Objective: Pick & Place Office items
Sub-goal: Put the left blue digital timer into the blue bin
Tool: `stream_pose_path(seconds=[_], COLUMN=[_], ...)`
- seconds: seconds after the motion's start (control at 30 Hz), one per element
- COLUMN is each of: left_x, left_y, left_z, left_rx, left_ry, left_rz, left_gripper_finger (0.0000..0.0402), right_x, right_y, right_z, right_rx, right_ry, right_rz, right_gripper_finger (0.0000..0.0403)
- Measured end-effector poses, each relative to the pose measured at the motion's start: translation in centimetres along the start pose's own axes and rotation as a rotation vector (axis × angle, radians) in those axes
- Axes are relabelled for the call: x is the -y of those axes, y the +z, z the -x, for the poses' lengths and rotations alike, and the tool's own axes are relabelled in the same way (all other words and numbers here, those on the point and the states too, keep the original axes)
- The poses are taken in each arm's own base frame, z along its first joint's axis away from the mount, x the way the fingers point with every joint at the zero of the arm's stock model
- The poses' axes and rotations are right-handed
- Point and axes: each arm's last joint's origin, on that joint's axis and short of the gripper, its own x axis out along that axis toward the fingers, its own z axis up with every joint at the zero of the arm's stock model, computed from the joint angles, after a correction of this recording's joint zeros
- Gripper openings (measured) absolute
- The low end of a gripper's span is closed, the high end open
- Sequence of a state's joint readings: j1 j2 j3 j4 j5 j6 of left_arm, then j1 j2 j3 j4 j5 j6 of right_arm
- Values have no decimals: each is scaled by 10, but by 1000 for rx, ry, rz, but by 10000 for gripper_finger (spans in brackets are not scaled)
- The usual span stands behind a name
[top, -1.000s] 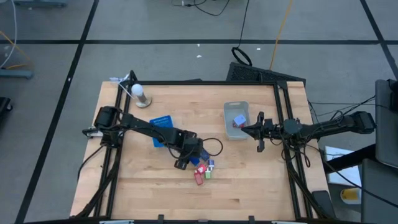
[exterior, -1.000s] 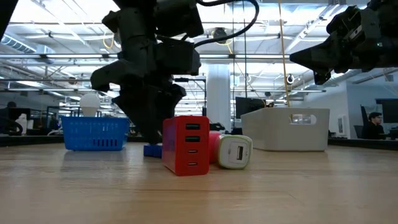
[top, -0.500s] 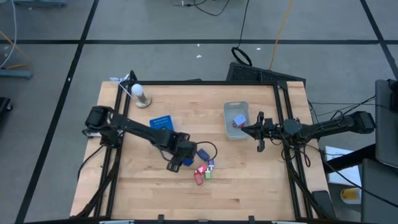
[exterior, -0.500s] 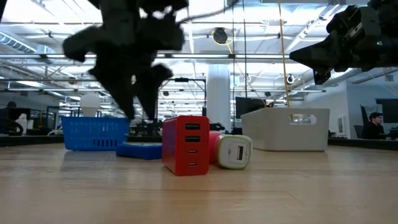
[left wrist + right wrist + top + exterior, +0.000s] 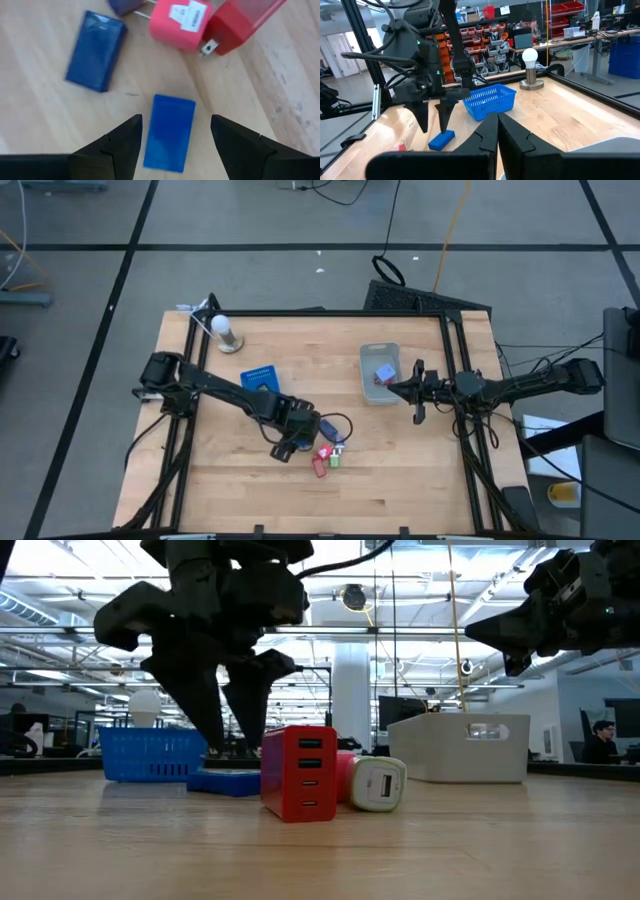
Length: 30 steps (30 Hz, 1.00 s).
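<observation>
Two fingers of the left pincer (image 5: 172, 145) apart, empty, astride a blue block (image 5: 170, 131).

Bright blue flat block (image 5: 170, 131) on pale wood-grain table (image 5: 45, 120); darker navy block (image 5: 96, 51) at its 11 o'clock. Pink charger (image 5: 178, 22) w/ white label, red charger (image 5: 240, 22) at 1 o'clock. Blue mesh basket (image 5: 152, 756).

One camera looks straight down from high up and sees the whole table (image 5: 400, 480). One sits low at the table's edge, looking level across the wood into the room. Each arm's camera looks past its own fingers. The blue basket (image 5: 259, 377) shows from above, low down, and from the right arm.
</observation>
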State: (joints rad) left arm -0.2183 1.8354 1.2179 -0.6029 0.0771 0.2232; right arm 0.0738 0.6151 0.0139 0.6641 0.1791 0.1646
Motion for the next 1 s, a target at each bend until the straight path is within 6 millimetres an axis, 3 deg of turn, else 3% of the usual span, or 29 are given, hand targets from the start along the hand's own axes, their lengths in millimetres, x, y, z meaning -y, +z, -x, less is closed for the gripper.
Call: stream_pose_path(seconds=[0.63, 0.77, 0.9, 1.0], left_x=[-8, -8, -7, -5], left_y=[-9, -9, -7, -7], left_z=[-50, -47, -33, -18], left_rx=[-122, -117, -81, -68], left_ry=[-17, -20, -14, -12], left_rz=[25, 17, 15, 12], left_gripper_finger=[239, 218, 154, 153], right_x=[0, 0, 0, 0], right_y=[-1, -2, -2, -2], right_z=[-1, -1, -1, -1], right_rx=[-8, -10, -15, -18], right_ry=[-3, -4, -5, -5], right_rz=[-2, -1, 0, 0], right_gripper_finger=[4, 4, 4, 4])
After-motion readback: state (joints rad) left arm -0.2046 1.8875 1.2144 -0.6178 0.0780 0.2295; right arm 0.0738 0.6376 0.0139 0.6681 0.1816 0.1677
